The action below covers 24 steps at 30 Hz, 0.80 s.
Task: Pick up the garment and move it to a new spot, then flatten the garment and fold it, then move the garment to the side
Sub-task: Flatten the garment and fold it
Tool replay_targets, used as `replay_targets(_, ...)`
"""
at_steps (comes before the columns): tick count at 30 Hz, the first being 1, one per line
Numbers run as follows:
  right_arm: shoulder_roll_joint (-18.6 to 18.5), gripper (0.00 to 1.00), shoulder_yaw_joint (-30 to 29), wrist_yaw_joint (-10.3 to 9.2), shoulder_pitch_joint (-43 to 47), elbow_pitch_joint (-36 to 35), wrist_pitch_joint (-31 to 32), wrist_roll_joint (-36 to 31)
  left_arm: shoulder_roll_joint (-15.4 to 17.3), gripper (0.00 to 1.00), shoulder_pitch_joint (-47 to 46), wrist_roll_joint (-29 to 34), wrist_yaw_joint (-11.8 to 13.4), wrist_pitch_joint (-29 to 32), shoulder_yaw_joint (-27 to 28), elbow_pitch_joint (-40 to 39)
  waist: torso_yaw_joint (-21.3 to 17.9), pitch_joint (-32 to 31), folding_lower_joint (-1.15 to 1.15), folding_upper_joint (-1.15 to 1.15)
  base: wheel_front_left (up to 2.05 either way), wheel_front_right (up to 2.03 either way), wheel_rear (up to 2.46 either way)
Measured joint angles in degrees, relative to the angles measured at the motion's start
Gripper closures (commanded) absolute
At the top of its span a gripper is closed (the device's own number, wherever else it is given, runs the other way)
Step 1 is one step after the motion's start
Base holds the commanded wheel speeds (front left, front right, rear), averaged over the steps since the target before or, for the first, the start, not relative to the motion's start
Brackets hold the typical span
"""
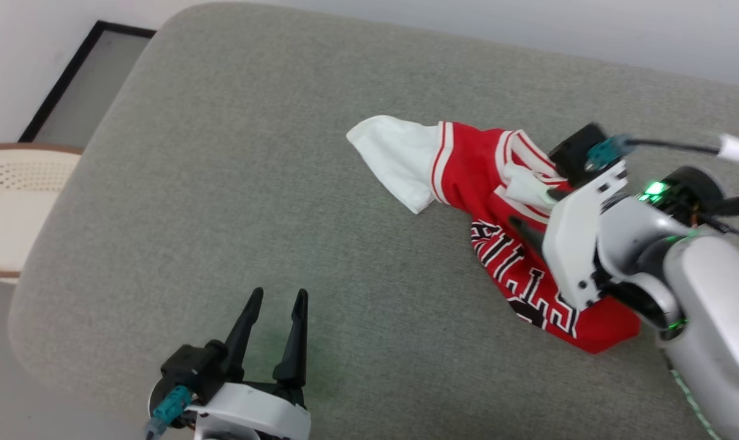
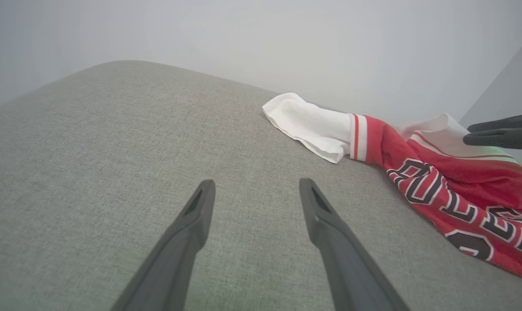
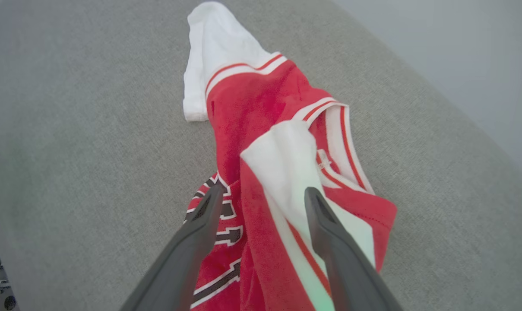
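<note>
The garment is a red jersey with white sleeves and black "BULLS" lettering, lying crumpled on the right half of a grey cushioned surface. One white sleeve stretches out to the left. My right gripper hangs over the garment's middle, its fingers spread. In the right wrist view a raised ridge of red and white cloth stands between the right gripper's open fingers. My left gripper is open and holds nothing near the front edge, well left of the garment.
The cushion's rounded edge runs down the left side and along the back. Beyond it stand a pale perforated chair seat and a dark-framed panel against the wall. Bare grey fabric lies left of the garment.
</note>
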Motion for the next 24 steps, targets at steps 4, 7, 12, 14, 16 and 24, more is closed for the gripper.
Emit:
replay_targets(4,-2.18,0.0,-1.72,0.0,-0.18,-4.01,2.33,1.02,0.01,0.0,0.28,-0.12,0.01,0.0,0.04,-0.15,-1.2,-0.43,0.0,0.0,0.0,0.0,0.0)
replay_targets(7,-4.11,0.0,-3.76,0.0,-1.22,-5.1,3.96,1.44,0.0,0.0,0.24,-0.35,0.0,0.0,-0.63,-0.26,-1.79,-0.3,0.0,0.0,0.0,0.0,0.0)
replay_targets(12,-5.82,0.0,-4.37,0.0,-3.02,-3.13,5.76,2.24,0.0,0.0,-0.24,-0.89,-0.01,0.0,-1.47,-0.25,-1.66,0.96,0.0,0.0,0.0,0.0,0.0)
replay_targets(14,-5.82,0.0,-3.6,0.0,-4.02,-1.75,5.79,3.11,0.01,0.0,-0.69,-1.35,-0.01,0.0,-1.71,-0.07,-1.46,1.55,0.0,0.0,0.0,0.0,0.0)
replay_targets(16,-5.99,0.0,-1.89,0.0,-5.19,-0.45,5.73,3.19,0.01,0.0,-1.16,-1.59,-0.02,0.0,-2.07,0.1,-1.12,2.07,0.0,0.0,0.0,0.0,0.0)
replay_targets(24,-6.47,0.0,4.55,0.01,-6.83,2.15,5.45,5.77,0.01,0.0,-1.88,-2.8,0.16,0.0,-2.76,0.73,0.43,3.09,0.0,0.0,0.0,0.0,0.0)
